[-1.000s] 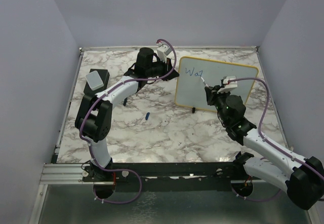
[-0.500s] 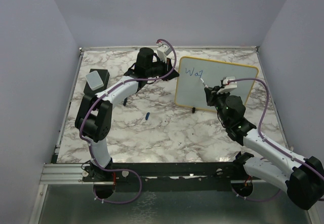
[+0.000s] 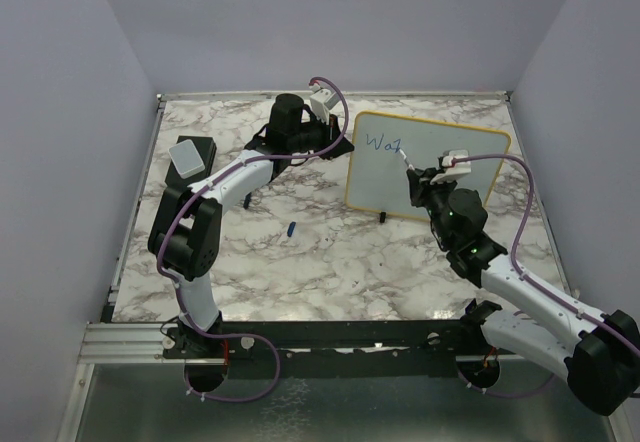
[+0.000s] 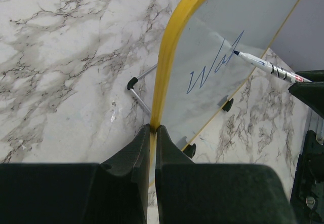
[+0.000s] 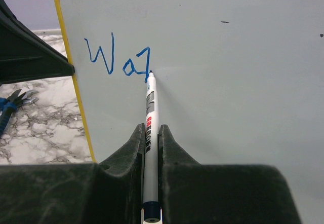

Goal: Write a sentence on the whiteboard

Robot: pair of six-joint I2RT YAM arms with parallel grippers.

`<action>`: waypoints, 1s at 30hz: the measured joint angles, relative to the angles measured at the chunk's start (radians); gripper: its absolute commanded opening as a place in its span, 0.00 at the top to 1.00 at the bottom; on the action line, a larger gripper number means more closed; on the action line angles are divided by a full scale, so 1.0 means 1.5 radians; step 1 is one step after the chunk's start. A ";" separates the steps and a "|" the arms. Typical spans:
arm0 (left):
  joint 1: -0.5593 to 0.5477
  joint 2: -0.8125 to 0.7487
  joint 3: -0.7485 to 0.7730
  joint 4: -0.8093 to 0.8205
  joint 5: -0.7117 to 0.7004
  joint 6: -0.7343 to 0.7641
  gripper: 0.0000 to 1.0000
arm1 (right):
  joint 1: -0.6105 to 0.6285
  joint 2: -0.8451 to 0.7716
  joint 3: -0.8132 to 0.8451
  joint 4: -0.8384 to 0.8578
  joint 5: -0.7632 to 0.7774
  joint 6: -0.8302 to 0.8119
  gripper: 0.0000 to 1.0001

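Whiteboard point(image 3: 440, 162) stands upright on the far right part of the marble table point(image 3: 330, 262). Nearest, the right gripper point(image 5: 150, 130) pinches a marker point(image 5: 150, 107), whose tip touches the board at the end of the blue writing that looks like "Wa7". Farther, the left gripper point(image 4: 153, 130) is pressed onto the board's yellow left edge.

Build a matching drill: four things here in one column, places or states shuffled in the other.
1. yellow-framed white whiteboard
2. white marker pen
3. grey-topped black eraser block
4. small blue object

A. middle of the marble table
B. in the right fingers, tip on the board
C. by the table's left edge
D. edge pinched by the left fingers

Pairs: 1-D, 2-B, 3-C, 4-A
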 measured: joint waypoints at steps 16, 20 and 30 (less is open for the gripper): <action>0.000 0.000 0.000 0.000 0.000 0.000 0.94 | 0.000 -0.002 0.006 0.014 0.020 -0.010 0.99; 0.000 0.000 0.000 0.000 0.000 0.000 0.94 | 0.000 -0.006 0.006 0.014 0.033 -0.010 0.99; 0.000 -0.001 0.000 -0.001 0.000 0.000 0.94 | 0.000 -0.017 0.006 0.014 0.048 -0.008 0.99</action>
